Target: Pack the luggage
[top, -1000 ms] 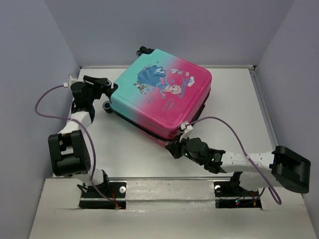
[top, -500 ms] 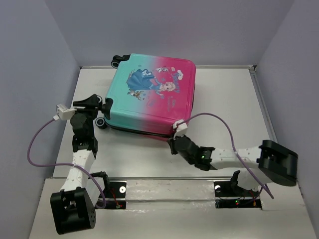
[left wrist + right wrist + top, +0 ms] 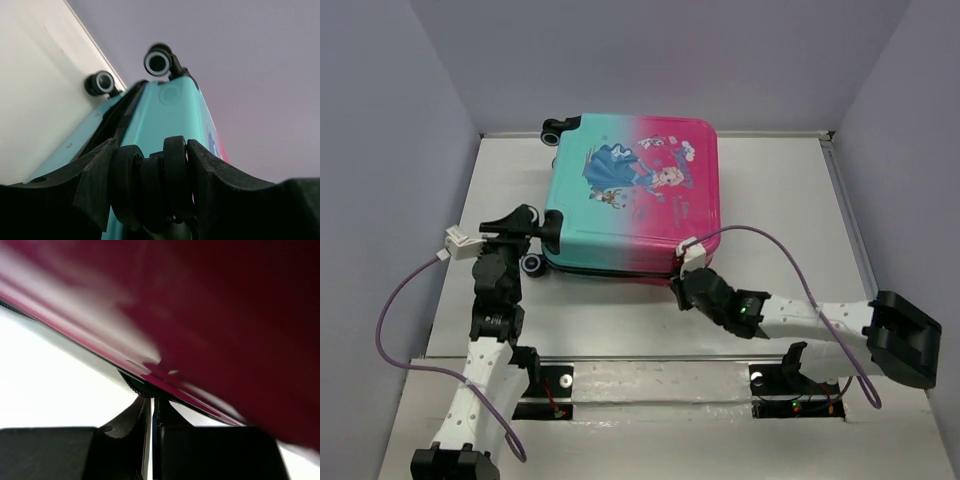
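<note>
On your left, the left gripper (image 3: 150, 148) pinches a black wheel (image 3: 175, 170) at the teal corner of the luggage (image 3: 630, 195), which lies closed on the table (image 3: 780, 190). At its pink near edge you see the right gripper (image 3: 151, 402), fingers pressed together against the zip seam (image 3: 134, 384).

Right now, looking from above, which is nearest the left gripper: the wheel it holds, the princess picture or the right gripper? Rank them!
1. The wheel, between the left gripper's fingers.
2. The princess picture, farther back on the luggage lid.
3. The right gripper, at the near pink edge.
</note>
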Action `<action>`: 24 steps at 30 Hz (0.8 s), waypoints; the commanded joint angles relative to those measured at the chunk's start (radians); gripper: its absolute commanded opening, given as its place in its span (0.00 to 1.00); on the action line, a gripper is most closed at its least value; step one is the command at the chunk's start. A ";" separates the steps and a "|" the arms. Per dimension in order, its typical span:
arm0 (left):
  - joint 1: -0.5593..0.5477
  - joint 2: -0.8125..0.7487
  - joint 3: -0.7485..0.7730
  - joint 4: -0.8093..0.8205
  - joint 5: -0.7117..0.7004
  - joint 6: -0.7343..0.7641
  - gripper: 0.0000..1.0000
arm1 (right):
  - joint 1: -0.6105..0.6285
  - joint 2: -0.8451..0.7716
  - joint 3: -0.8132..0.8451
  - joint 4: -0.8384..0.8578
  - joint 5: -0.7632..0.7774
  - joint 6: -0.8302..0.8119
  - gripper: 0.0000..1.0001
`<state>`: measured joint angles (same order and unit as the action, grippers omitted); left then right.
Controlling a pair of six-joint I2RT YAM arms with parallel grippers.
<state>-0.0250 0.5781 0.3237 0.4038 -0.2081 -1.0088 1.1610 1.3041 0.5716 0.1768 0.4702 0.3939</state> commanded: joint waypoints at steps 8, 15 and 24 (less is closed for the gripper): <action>-0.384 -0.024 -0.060 -0.040 0.266 -0.024 0.06 | -0.432 -0.250 0.126 0.030 -0.634 -0.122 0.07; -0.478 0.101 -0.092 0.081 0.233 -0.011 0.06 | -0.003 0.052 0.071 0.317 -0.562 0.079 0.07; -0.478 -0.010 -0.035 -0.049 0.158 0.053 0.06 | -0.150 -0.167 -0.045 0.136 -0.421 0.069 0.07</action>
<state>-0.4969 0.6155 0.2520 0.4889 -0.0280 -1.0817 1.1576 1.3781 0.5987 0.3538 -0.0246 0.4656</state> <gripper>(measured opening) 0.637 0.067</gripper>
